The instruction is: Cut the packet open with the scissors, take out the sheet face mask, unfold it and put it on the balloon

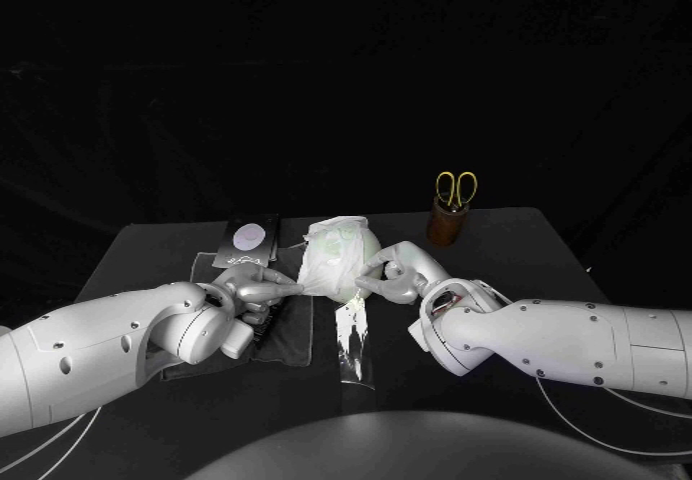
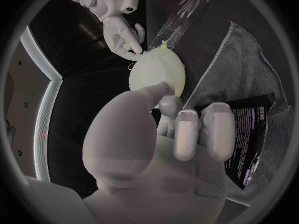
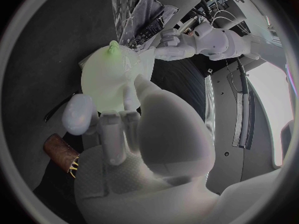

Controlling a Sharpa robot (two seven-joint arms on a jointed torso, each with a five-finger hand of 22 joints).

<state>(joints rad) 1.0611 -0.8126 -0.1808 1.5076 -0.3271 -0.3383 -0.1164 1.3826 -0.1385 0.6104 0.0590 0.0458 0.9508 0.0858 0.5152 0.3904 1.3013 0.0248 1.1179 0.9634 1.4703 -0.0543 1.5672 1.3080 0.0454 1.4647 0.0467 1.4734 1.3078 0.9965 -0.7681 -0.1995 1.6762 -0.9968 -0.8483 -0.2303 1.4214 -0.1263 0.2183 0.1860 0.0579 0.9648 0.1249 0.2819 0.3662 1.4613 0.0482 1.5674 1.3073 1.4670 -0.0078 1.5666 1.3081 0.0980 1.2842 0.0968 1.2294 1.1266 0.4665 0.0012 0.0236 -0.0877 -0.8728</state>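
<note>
Hands [image 1: 257, 287] [image 1: 401, 272] seemingly pinch mask [image 1: 329, 262]; holder [image 1: 446, 226]: scissors [image 1: 456, 187].

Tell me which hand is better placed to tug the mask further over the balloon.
Left, probably. The left hand pinches the edge of the mask beside the balloon, while the right hand pinches the mask's edge where it lies on the balloon.

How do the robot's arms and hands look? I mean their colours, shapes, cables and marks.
The left arm and right arm have smooth, rounded white shells with small dark round holes. The left hand and right hand are silver, with thick rounded fingers; the right wrist view shows a finely textured palm. Thin white cables hang under each arm.
</note>
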